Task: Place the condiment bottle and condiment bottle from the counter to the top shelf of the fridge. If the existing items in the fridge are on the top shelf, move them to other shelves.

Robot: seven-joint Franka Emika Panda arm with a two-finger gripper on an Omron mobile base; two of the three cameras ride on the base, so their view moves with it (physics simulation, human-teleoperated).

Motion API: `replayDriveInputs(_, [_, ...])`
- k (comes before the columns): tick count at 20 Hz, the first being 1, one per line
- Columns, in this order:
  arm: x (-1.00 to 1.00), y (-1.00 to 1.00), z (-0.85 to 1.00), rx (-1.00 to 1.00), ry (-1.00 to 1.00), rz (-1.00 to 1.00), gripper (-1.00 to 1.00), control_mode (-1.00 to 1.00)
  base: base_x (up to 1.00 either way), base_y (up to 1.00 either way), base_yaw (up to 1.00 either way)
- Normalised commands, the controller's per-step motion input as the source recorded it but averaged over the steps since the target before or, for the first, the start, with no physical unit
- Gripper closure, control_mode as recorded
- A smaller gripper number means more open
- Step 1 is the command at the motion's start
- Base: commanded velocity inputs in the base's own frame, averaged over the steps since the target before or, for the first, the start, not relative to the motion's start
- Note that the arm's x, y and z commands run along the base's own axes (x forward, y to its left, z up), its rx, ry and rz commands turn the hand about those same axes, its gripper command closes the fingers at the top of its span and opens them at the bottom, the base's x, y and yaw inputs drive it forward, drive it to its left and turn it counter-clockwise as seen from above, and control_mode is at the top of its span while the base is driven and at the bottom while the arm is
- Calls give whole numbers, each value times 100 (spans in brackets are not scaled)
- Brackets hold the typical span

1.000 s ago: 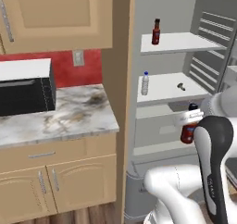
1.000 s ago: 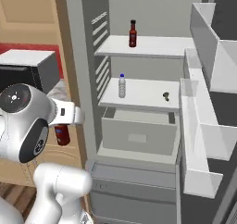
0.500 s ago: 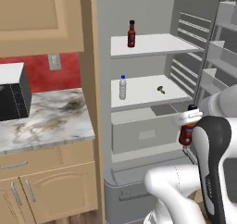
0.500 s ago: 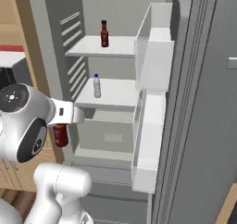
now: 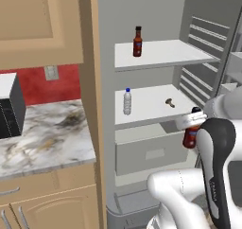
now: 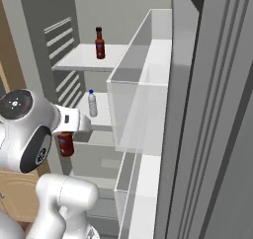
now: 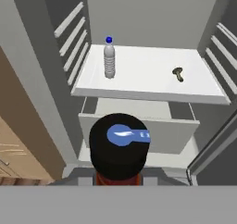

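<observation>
My gripper [image 5: 194, 121] is shut on a dark red-brown condiment bottle [image 5: 191, 136], held upright in front of the open fridge at about the height of the grey drawer [image 5: 150, 152]. In the hand view the bottle's black cap [image 7: 119, 146] sits close below the camera. From the right base view the held condiment bottle [image 6: 65, 144] hangs under the hand [image 6: 74, 127]. The other condiment bottle [image 5: 137, 41] stands on the top shelf [image 5: 165, 53] near its left front. On the lower shelf [image 7: 148, 84] are a clear water bottle [image 7: 109, 58] and a tiny tan object [image 7: 177, 73].
The marble counter [image 5: 42, 138] with a black microwave [image 5: 9, 107] lies left of the fridge, past a wooden side panel [image 5: 92, 105]. The open fridge door with its clear racks [image 6: 143, 99] stands close on the right.
The whole picture has slid left as the base drove to the right, in front of the fridge. The held bottle stays in the gripper at the same spot relative to the arm.
</observation>
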Motion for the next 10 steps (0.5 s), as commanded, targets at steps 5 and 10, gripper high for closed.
replayDriveInputs(5, [37,0,89,0,-39,-2,100,-100,0,0,0])
replayDriveInputs(10, [46,-20,100,0,-37,-7,100,-100,0,0,0])
